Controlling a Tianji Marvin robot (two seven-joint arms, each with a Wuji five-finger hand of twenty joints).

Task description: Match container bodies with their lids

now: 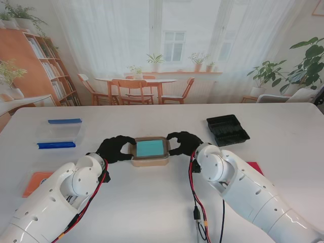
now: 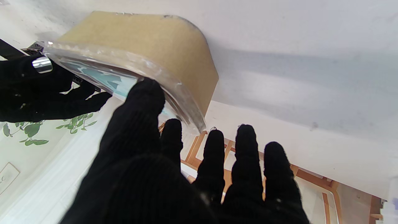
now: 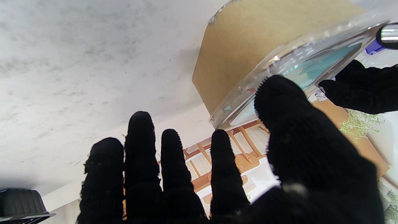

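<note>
A tan container (image 1: 150,161) with a clear lid (image 1: 150,148) over a teal inside sits on the white table (image 1: 152,212) at the centre, near me. The left hand (image 1: 115,148), black-gloved, lies at its 9 o'clock, palm down, fingers curved in a C with the thumb; the wrist view shows only its thumb (image 2: 141,102) touching the lid's rim, gripping nothing. The right hand (image 1: 184,142) mirrors it at 3 o'clock, fingers curved, thumb (image 3: 279,96) on the lid's edge. A black tray (image 1: 228,129) lies at 2 o'clock, a clear box with blue ends (image 1: 59,133) at 10 o'clock.
</note>
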